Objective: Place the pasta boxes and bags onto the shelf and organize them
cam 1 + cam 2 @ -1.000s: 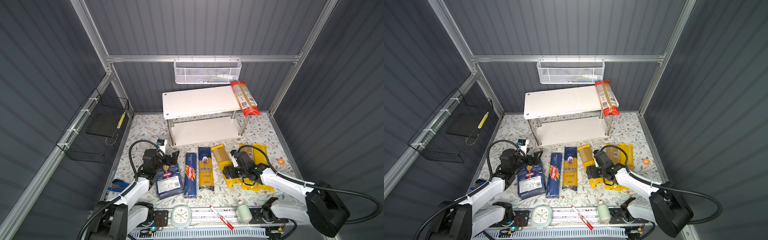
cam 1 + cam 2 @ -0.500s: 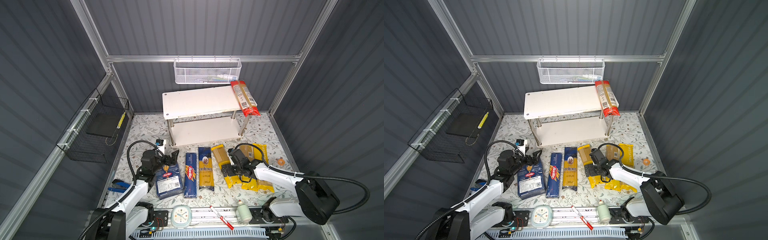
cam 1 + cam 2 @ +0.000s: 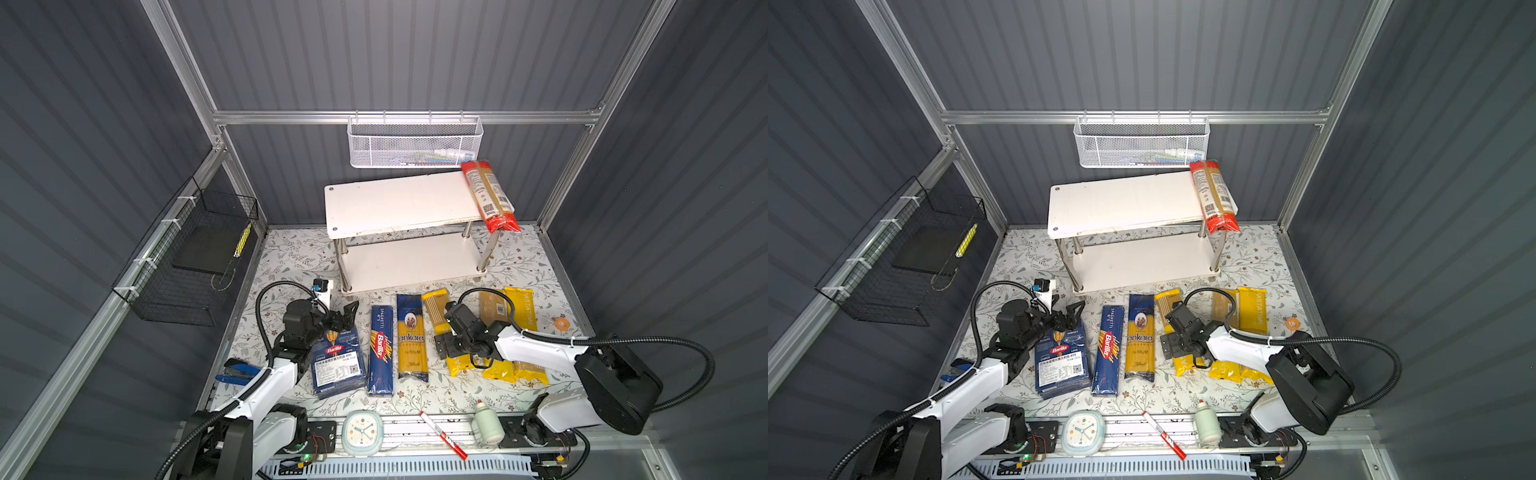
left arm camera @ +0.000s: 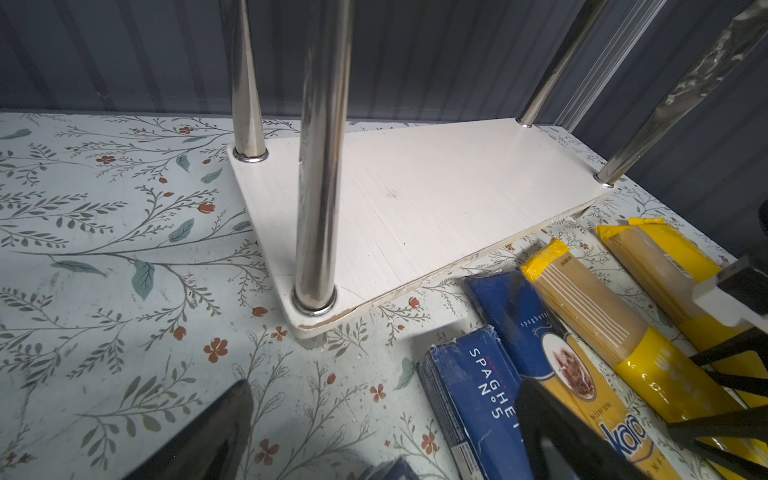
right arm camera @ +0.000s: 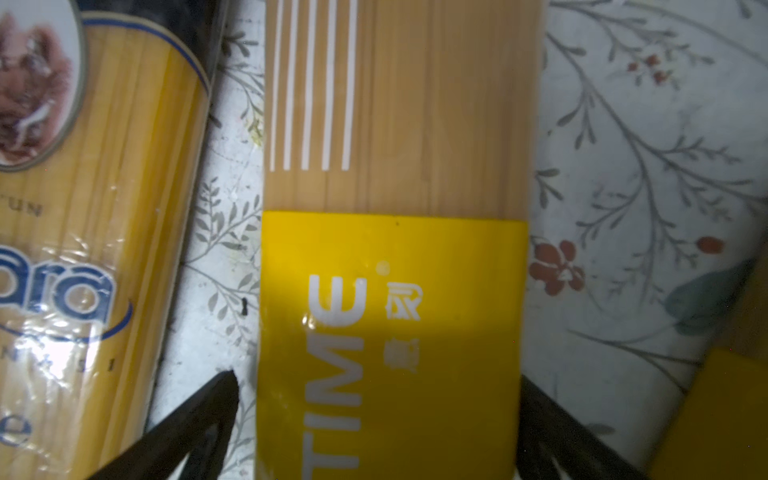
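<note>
The white two-tier shelf (image 3: 395,203) stands at the back, with the red-and-clear bag (image 3: 488,195) on its top board's right end, overhanging the front. In a row on the floor lie the wide Barilla box (image 3: 338,365), the narrow Barilla box (image 3: 381,351), the ankara bag (image 3: 411,336) and three yellow Pastatime bags (image 3: 519,320). My right gripper (image 5: 378,399) is open, its fingers low on either side of the leftmost Pastatime bag (image 5: 390,291). My left gripper (image 4: 386,432) hangs open over the wide box's far end, holding nothing.
A white mesh basket (image 3: 415,143) hangs on the back wall, above the shelf. A black wire basket (image 3: 191,257) hangs on the left wall. Along the front edge lie a clock (image 3: 362,432), a red marker (image 3: 442,434), a white bottle (image 3: 487,424) and a blue stapler (image 3: 237,372).
My right gripper has shifted slightly left and down over the leftmost Pastatime bag, and its jaws have opened a little wider. The left gripper has barely moved.
</note>
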Robot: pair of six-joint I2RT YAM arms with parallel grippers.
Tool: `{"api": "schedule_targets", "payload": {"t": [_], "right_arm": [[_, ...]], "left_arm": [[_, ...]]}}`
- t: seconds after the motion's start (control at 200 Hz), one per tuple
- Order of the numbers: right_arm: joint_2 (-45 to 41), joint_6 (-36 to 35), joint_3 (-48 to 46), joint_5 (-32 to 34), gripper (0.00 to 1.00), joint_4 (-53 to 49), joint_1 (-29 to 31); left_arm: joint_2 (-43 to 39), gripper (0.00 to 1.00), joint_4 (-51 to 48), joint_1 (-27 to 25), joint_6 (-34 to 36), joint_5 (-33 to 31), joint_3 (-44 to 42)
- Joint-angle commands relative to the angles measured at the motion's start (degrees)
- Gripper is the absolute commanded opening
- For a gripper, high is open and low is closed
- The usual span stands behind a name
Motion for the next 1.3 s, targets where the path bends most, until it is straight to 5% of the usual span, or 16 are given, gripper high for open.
{"api": "schedule_targets", "payload": {"t": [0.0, 0.265, 0.475, 0.78, 1.296], "right_arm": [[0.18, 1.81, 0.72, -4.0, 0.99, -1.21, 0.34], [-4.1, 5.42, -2.47, 0.61, 0.98, -0.95, 0.33], [-0.85, 6.17, -0.55, 1.02, 0.95, -6.48, 0.4], [-0.64, 5.88, -3.63, -2.15, 0.93, 0.38, 0.49], [3.82, 10.9, -0.62, 5.54, 0.84, -5.84, 4.33]], "left_arm": [[-0.21, 0.99, 0.0, 0.08, 0.22, 1.69, 0.33], [0.24, 0.99, -0.22, 0.12, 0.2, 1.64, 0.69], [1.14, 0.99, -0.45, 0.12, 0.35, 2.17, 1.29], [1.24, 0.99, -0.75, 0.11, -0.03, 1.2, 1.39], [0.14, 0.99, -0.29, 0.12, -0.07, 0.91, 0.64]]}}
